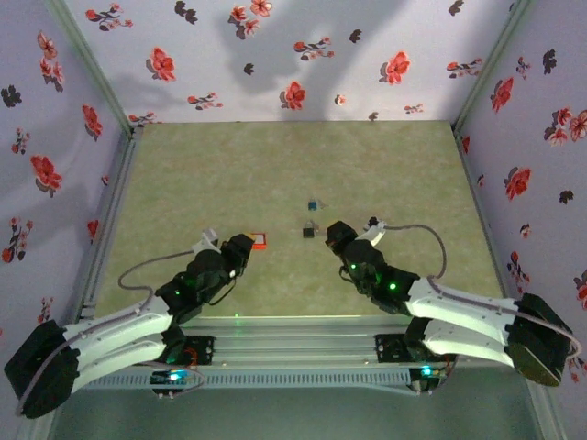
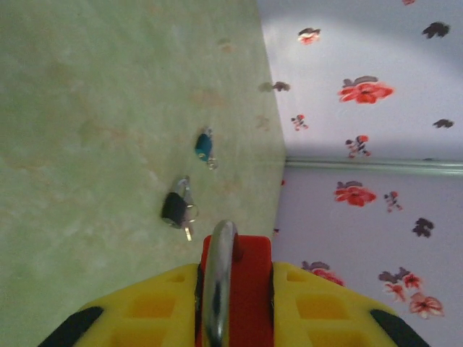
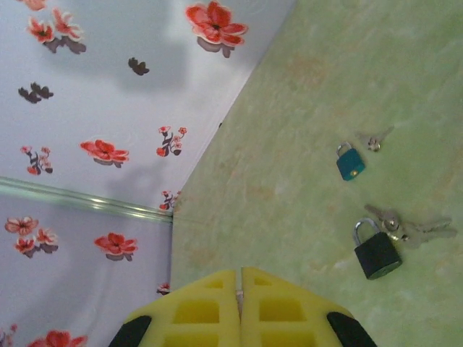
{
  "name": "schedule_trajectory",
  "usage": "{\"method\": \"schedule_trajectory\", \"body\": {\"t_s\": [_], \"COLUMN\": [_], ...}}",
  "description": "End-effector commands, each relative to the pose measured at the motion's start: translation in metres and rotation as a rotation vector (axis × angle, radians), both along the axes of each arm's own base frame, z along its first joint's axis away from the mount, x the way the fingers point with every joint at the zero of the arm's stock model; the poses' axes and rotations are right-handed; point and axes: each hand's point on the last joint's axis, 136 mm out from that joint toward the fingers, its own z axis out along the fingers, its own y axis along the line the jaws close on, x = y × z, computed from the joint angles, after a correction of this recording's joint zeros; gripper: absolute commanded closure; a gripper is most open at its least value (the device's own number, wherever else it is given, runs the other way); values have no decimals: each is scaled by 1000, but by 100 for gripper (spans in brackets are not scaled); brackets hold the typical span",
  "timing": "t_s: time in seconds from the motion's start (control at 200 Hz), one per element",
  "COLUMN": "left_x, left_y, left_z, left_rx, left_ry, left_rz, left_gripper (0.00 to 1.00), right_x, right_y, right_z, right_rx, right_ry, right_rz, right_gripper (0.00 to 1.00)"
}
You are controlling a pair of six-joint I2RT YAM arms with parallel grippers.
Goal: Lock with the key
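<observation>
the left claw [image 2: 235, 269] has its ribbed yellow plastic fingers [image 2: 163, 303] closed on the red lock [image 2: 249, 289], a flat square-bodied padlock. its rounded, shiny steel shackle [image 2: 219, 278] points out past the fingertips. from above, this claw [image 1: 246, 246] and the red lock [image 1: 260, 241] sit low over the desk [image 1: 229, 174], left of centre.

the right claw [image 3: 240, 276] is pressed almost fully together, the two yellow fingers closed on something thin, most likely a key. from above it [image 1: 332, 234] sits just right of the black lock [image 1: 308, 232].

the keys [image 3: 416, 231] are thin, flat and silvery. they are joined on a small ring and lie on the desk, touching the shackle of the black lock [image 3: 377, 254]. that lock is a small, dark, square-bodied padlock with a grey steel loop. in the left wrist view the keys [image 2: 189, 220] show as a pale sliver at the edge of the black lock [image 2: 173, 207], just ahead of the red lock and apart from it.

farther out lies a smaller blue lock [image 3: 351, 164], teal with a thin shackle, and a small key [image 3: 374, 139] lies just beside it. from above the blue lock [image 1: 314, 203] lies beyond the black one.

the desk is a smooth, matte, pale green sheet with a mottled, marble-like pattern. the walls [image 1: 275, 55] are pale lilac, printed with red and dark flowers. any marks on the locks are too small to read.
</observation>
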Motion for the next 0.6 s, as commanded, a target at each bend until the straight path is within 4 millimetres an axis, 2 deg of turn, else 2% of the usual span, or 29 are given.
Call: {"method": "schedule_trajectory", "body": {"t_s": [0.0, 0.245, 0.255, 0.3, 0.595], "left_x": [-8, -19, -17, -18, -24], "left_y": [-3, 8, 6, 6, 8], "left_z": [-10, -25, -17, -13, -17], "left_rx": [96, 214, 208, 223, 270], "left_ry": [27, 84, 69, 68, 105], "left_rz": [-116, -211, -217, -239, -328], "left_gripper": [100, 100, 100, 100, 100], "right_x": [-6, -18, -18, -21, -30], "right_y": [-6, -25, -26, -29, -44], "right_z": [5, 21, 21, 23, 35], "right_rx": [-193, -315, -321, -337, -438], "right_ry": [-40, -104, -105, -115, -159], "right_rz": [75, 125, 126, 133, 178], "right_gripper": [100, 100, 100, 100, 100]}}
